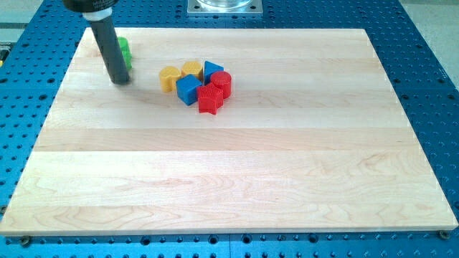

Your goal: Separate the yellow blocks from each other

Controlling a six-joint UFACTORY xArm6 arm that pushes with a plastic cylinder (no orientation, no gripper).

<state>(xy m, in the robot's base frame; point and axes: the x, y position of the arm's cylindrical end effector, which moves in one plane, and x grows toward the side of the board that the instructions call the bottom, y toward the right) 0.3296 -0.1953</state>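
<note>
Two yellow blocks lie in a cluster at the view's upper middle: one yellow block (pixel 169 77) at the cluster's left end and another yellow block (pixel 191 69) just to its right, close together. A blue cube (pixel 188 90) sits below them, a blue triangular block (pixel 212 70) to their right, a red cylinder (pixel 221 83) and a red star-like block (pixel 209 99) at the right. My tip (pixel 120 79) is on the board left of the cluster, well apart from the left yellow block. A green block (pixel 125 51) shows partly behind the rod.
The wooden board (pixel 237 179) lies on a blue perforated table. A metal mount (pixel 224 6) stands at the view's top edge. The board's left edge is near my tip.
</note>
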